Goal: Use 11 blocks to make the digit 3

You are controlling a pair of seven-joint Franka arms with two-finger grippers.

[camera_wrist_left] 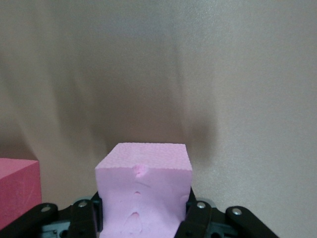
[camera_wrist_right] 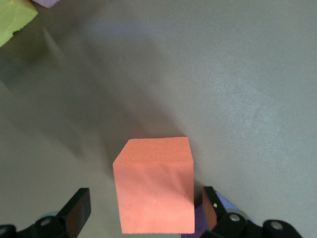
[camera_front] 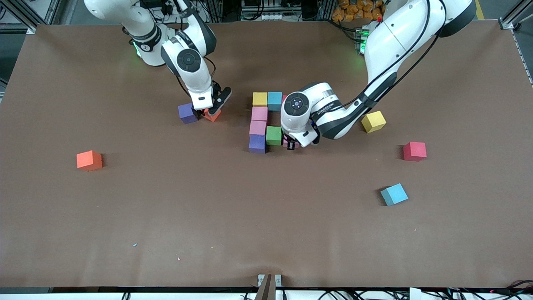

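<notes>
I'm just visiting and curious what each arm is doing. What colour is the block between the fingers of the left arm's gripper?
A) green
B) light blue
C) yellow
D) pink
D: the left wrist view shows the left gripper with its fingers closed against the sides of a pink block, beside the green block of the figure.

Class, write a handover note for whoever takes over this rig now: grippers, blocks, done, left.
Left gripper: shut on the pink block, low beside the figure's green block.
Right gripper: open around an orange block, next to a purple block.
Done: partial figure, seven placed blocks visible.
Left: set pink, bring orange, add more; yellow block, red block, light blue block and second orange block lie loose.
</notes>
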